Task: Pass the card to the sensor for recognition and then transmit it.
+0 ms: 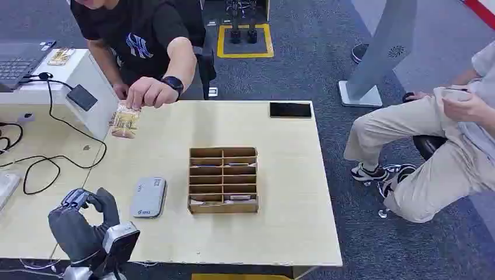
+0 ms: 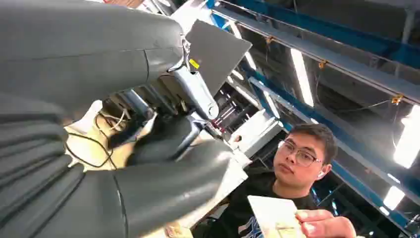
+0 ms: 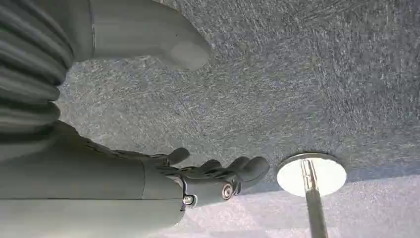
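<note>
A person at the far left of the table holds a pale card [image 1: 125,121] by its top edge, well above the tabletop. The same card [image 2: 275,218] hangs from the person's fingers in the left wrist view. My left hand [image 1: 82,219] is raised over the table's near left corner, well short of the card. Its fingers [image 2: 163,134] are apart and hold nothing. The grey card sensor [image 1: 148,197] lies flat just right of that hand. My right hand [image 3: 148,183] hangs over grey carpet with its fingers stretched out and empty.
A wooden slotted organiser [image 1: 223,179] stands mid-table with cards in its near slots. A black phone [image 1: 290,109] lies at the far edge. Black cables [image 1: 55,163] and a laptop [image 1: 17,58] are on the left. Another person [image 1: 443,146] sits to the right. A metal stand base [image 3: 311,173] rests on the floor.
</note>
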Controlling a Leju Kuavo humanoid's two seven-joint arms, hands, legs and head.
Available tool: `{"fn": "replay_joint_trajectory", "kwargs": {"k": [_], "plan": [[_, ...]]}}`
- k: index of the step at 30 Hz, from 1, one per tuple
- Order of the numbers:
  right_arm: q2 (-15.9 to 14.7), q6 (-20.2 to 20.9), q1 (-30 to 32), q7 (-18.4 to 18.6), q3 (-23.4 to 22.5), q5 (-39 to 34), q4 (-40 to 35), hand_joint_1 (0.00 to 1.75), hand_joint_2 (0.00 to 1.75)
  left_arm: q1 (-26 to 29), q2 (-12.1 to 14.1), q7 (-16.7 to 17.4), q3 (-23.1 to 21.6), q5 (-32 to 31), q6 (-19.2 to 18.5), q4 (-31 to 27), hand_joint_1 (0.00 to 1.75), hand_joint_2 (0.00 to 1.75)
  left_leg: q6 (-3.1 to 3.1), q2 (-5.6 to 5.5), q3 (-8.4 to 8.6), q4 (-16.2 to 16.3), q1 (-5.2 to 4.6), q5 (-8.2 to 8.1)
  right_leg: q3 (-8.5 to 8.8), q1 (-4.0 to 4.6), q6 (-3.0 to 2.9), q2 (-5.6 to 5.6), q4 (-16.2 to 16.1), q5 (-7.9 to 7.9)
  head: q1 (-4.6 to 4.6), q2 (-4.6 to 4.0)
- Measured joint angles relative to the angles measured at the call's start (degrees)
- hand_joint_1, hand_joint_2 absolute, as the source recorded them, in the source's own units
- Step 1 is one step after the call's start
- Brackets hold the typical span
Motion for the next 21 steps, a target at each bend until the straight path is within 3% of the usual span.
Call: {"fn": "replay_joint_trajectory", "kwargs": {"k": [3, 4, 10, 21], "plan": [[0.0, 0.0, 0.0, 0.4, 0.0, 0.0, 0.0, 0.00, 1.75, -0.1, 0.0, 0.4, 0.0, 3.3, 0.0, 0.3, 0.00, 0.00, 0.00, 0.00, 0.01, 0.0, 0.00, 0.00, -0.01, 0.00, 0.00, 0.00, 0.0, 0.00, 0.00, 0.00], [0.0, 0.0, 0.0, 0.5, 0.0, 0.0, 0.0, 0.00, 1.75, -0.1, 0.0, 0.9, 0.0, 4.1, 0.0, 0.5, 0.00, 1.75, 0.00, 0.00, 0.01, 0.0, 0.00, 0.00, -0.02, 0.00, 0.00, 0.00, 0.0, 0.00, 0.02, 0.00], [0.0, 0.0, 0.0, 0.5, 0.2, 0.8, 0.0, 0.00, 1.75, -1.4, 0.1, 3.2, -0.2, 6.9, 0.0, 4.6, 0.00, 1.75, 0.00, 0.03, 0.03, 0.0, 0.00, 0.00, -0.16, -0.01, 0.00, 0.02, 0.0, 0.00, 0.02, 0.00], [-1.1, 0.0, -0.7, -0.1, 1.1, 2.5, 1.9, 0.00, 1.75, -11.3, 1.3, 7.6, -1.1, 6.1, 0.0, 16.4, 0.00, 1.75, -0.01, 0.06, 0.06, 0.0, 0.00, 0.04, -0.02, -0.01, -0.03, 0.06, 0.0, 0.06, 0.02, 0.00]]}}
